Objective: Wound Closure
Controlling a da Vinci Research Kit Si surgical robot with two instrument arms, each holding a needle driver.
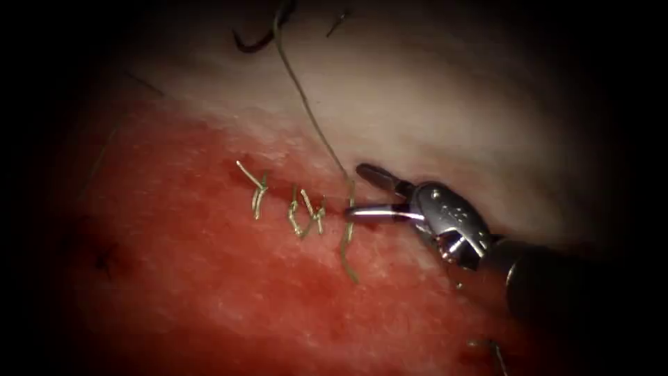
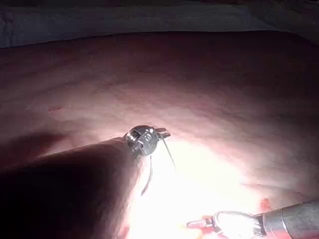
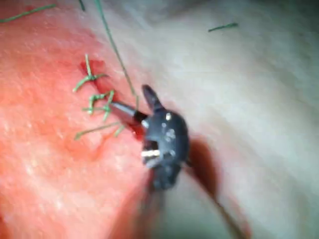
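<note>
One end effector (image 1: 362, 191), the right arm's, jaws wide apart and empty, thread (image 1: 314, 122) between them at the cut.

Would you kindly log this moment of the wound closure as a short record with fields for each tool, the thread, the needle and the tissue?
right tool: jaws open beside the thread at the cut, holding nothing
left tool: above the tissue in the left wrist view, thread hanging from its tip; jaw state unclear
thread: runs from the cut up across the pale tissue
stitches: tied along the cut, left of the right tool
needle: dark curve hanging from the left tool above the tissue at the far end, free of it
tissue: red fluid around the cut
</note>
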